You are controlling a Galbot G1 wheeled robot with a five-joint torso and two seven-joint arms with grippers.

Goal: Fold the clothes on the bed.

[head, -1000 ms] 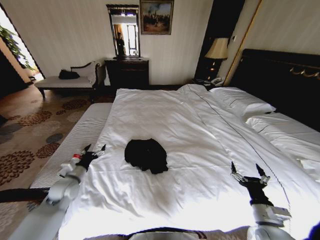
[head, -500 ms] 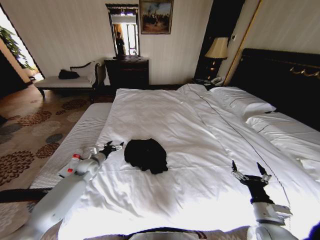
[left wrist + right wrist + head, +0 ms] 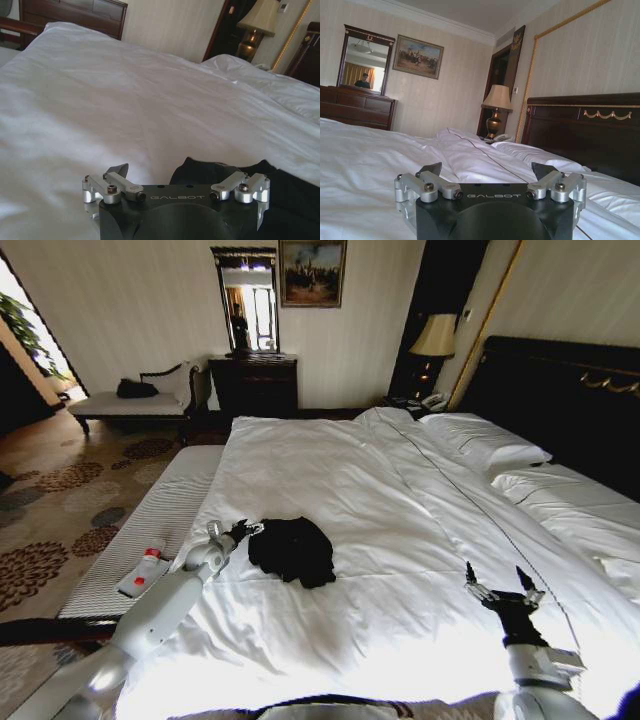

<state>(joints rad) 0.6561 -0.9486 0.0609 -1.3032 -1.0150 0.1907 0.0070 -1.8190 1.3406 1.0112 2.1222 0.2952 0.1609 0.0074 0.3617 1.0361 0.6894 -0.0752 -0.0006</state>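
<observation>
My left gripper (image 3: 243, 530) hangs low over the white duvet of the large dark-framed bed (image 3: 400, 520), its jaws spread wide and holding nothing, the tips just beside the nine o'clock edge of the crumpled black cotton T-shirt (image 3: 293, 549). In my left wrist view the same open left gripper (image 3: 176, 172) looks straight across the duvet (image 3: 125, 110), and the black shirt (image 3: 280, 192) lies bunched at the lower right, under and beside my right-hand finger. The shirt sits in a loose heap near the middle of the bed, toward its foot, unfolded. My right gripper (image 3: 505, 585) is held level, pointing forward, at about four o'clock from the shirt, well apart from it, above the duvet near the bed's right side, jaws wide and empty. In my right wrist view the right gripper (image 3: 491, 172) faces the far wall and the lamp, with the tall dark wooden headboard (image 3: 580, 130) and the white pillows (image 3: 540, 157) off to the right.
</observation>
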